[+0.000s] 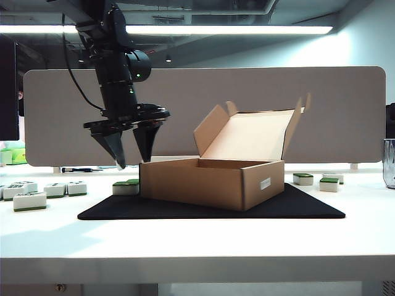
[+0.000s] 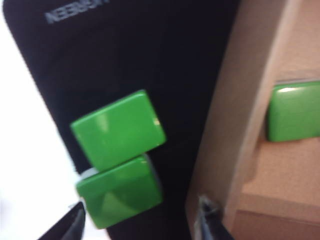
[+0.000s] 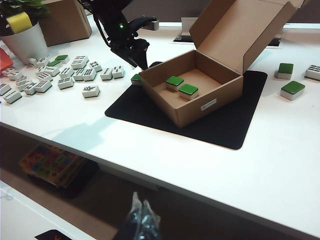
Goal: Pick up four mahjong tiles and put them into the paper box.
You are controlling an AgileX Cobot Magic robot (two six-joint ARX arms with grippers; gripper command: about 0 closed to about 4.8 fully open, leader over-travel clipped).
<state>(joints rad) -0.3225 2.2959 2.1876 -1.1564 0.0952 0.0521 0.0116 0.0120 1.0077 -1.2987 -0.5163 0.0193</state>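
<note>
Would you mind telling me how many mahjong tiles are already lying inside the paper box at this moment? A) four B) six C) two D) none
C: the right wrist view shows two green-backed mahjong tiles on the floor of the open paper box, while the open left gripper hovers outside it over the mat.

A black mat point(image 1: 308, 206) lies on the white surface point(image 1: 197, 237). A grey board point(image 1: 345, 111) stands far behind. A white plant pot point(image 3: 27, 42) and a brown carton point(image 3: 65, 20) sit far left.
</note>
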